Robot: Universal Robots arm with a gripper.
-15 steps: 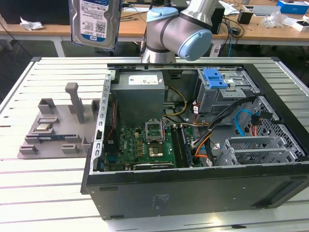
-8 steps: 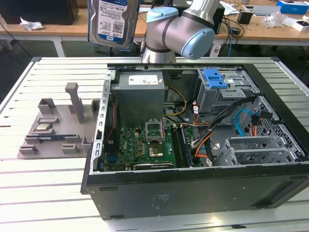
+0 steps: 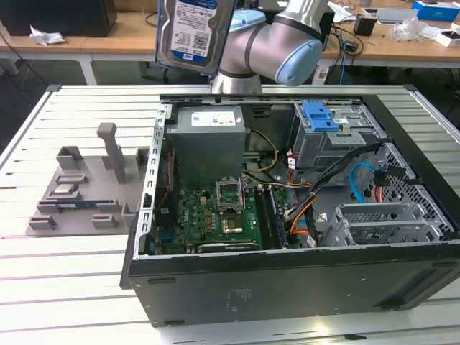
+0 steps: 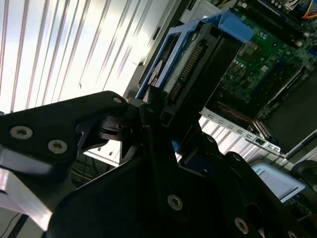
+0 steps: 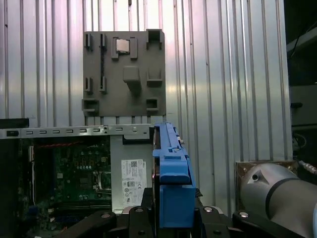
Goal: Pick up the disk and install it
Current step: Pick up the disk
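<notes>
The disk (image 3: 192, 32), silver with a white-and-blue label, hangs upright high above the far edge of the open computer case (image 3: 287, 273), close to the arm's elbow (image 3: 277, 43). In the second wrist view my gripper (image 4: 171, 124) is shut on the disk (image 4: 198, 64), whose blue rails and connector edge face the camera. The first wrist view shows the disk (image 5: 173, 168) edge-on, its blue rail rising from between the black gripper (image 5: 171, 218) parts, above the case's power supply (image 5: 131, 178).
A metal drive cage (image 3: 338, 140) topped by a blue latch piece (image 3: 320, 115) sits at the case's far right. The motherboard (image 3: 215, 215) and cables (image 3: 363, 187) fill the case floor. A grey fixture (image 3: 83, 194) holding a chip lies on the slatted table (image 3: 43, 287) at the exterior view's left.
</notes>
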